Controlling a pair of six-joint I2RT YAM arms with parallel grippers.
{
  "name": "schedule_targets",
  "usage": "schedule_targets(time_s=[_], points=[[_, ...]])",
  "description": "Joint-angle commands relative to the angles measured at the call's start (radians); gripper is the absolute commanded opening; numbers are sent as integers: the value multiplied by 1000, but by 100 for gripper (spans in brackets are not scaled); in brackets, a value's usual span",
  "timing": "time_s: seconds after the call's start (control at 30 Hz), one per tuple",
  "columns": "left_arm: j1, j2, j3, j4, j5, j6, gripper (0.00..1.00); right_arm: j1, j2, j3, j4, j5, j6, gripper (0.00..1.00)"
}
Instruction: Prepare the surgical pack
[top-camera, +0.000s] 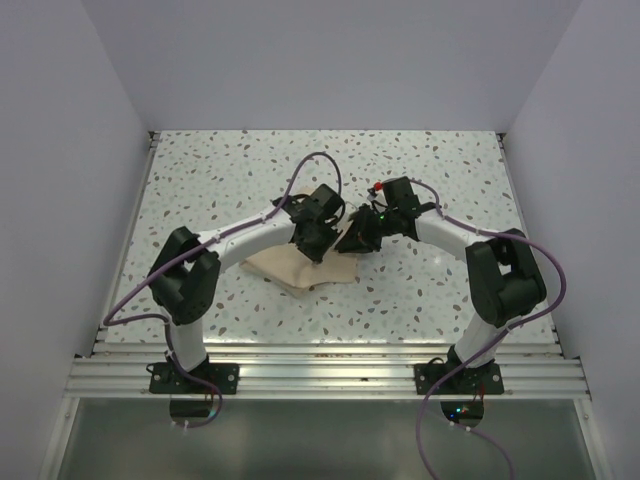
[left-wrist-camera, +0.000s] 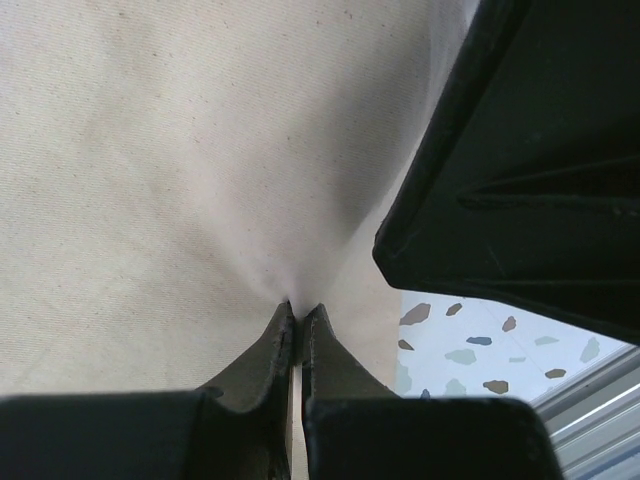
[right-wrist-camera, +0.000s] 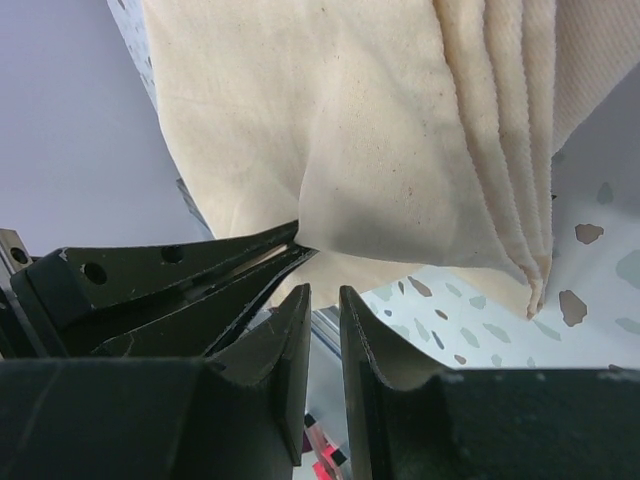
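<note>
The surgical pack's tan cloth (top-camera: 300, 270) lies crumpled on the speckled table between the two arms, one part raised. My left gripper (top-camera: 320, 238) is shut on a fold of this cloth (left-wrist-camera: 180, 150), which puckers at the pinch point between the tips (left-wrist-camera: 297, 305). In the right wrist view the cloth (right-wrist-camera: 400, 130) hangs in several folded layers, and the left gripper's fingers (right-wrist-camera: 200, 250) clamp its lower corner. My right gripper (right-wrist-camera: 322, 290) sits just below that corner, narrowly open with nothing between its jaws. From above, the right gripper (top-camera: 354, 238) nearly touches the left one.
The right gripper's black body (left-wrist-camera: 520, 150) fills the upper right of the left wrist view, very close. A metal rail (top-camera: 320, 375) runs along the table's near edge. White walls (top-camera: 90, 150) enclose the speckled table (top-camera: 230, 170) on three sides.
</note>
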Motion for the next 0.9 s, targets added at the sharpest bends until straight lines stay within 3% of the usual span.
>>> schedule_targets(time_s=[0.0, 0.23, 0.4, 0.67, 0.7, 0.77, 0.87], points=[[23, 3, 69, -9, 6, 29, 0, -1, -3, 32, 9, -8, 10, 22], [41, -28, 107, -39, 59, 28, 0, 2, -6, 26, 18, 39, 22, 20], [52, -40, 108, -47, 83, 38, 0, 8, 7, 23, 67, 82, 68, 11], [61, -56, 92, -48, 94, 54, 0, 13, 4, 29, 53, 145, 94, 8], [63, -50, 98, -53, 98, 51, 8, 15, -9, 20, 56, 145, 94, 9], [63, -28, 93, -68, 109, 40, 33, 13, -16, 12, 52, 142, 85, 9], [61, -39, 53, -36, 111, 31, 39, 13, -44, -2, 23, 140, 56, 10]])
